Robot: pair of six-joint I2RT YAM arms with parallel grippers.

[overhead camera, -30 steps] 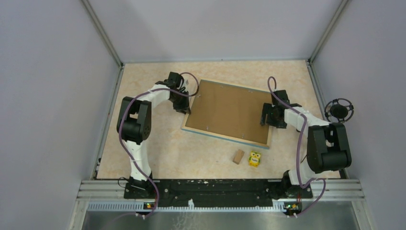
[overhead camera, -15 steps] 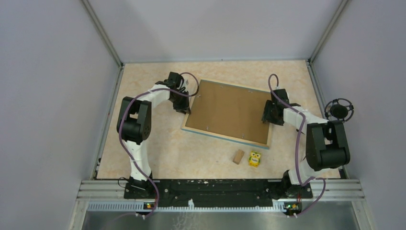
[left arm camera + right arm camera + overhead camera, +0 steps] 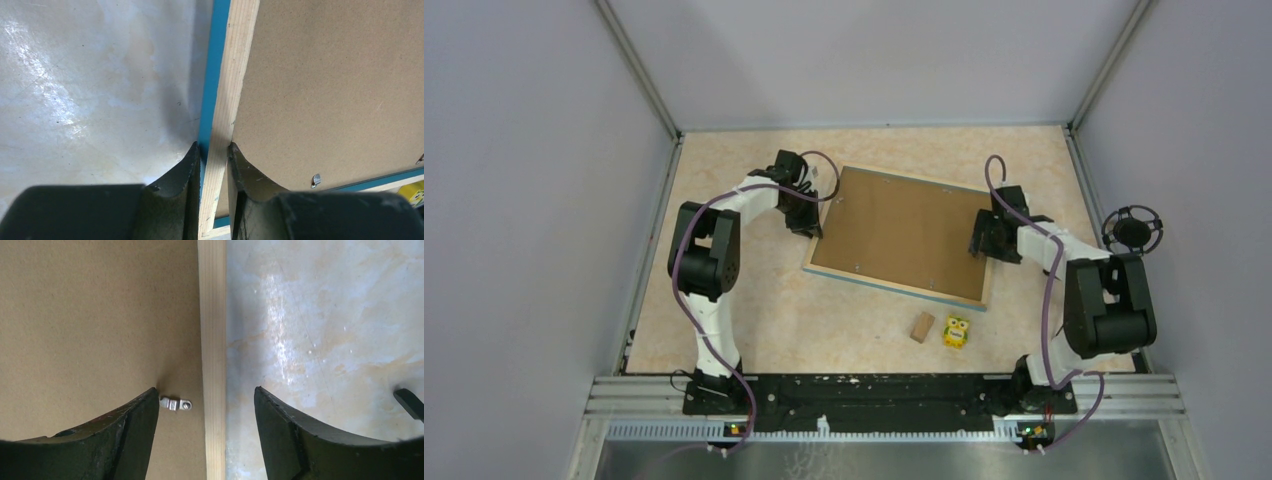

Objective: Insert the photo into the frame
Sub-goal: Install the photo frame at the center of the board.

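The frame (image 3: pixel 894 288) lies face down in the middle of the table, with a plain brown backing board (image 3: pixel 904 232) filling its back. The photo is hidden. My left gripper (image 3: pixel 809 222) is shut on the frame's left rail (image 3: pixel 230 90), one finger outside on the blue edge and one on the board (image 3: pixel 330 85). My right gripper (image 3: pixel 980 243) stands open over the right rail (image 3: pixel 212 315). That gripper (image 3: pixel 206 395) straddles the rail, and its left fingertip sits beside a small metal clip (image 3: pixel 176 404) on the board (image 3: pixel 95 315).
A small wooden block (image 3: pixel 921 327) and a yellow toy (image 3: pixel 956 332) lie just in front of the frame's near edge. A black round fixture (image 3: pixel 1132 231) stands at the right wall. Grey walls enclose the table on three sides.
My right gripper has shifted slightly along the frame's right edge, and its jaws have narrowed slightly. The left gripper and the frame have not moved.
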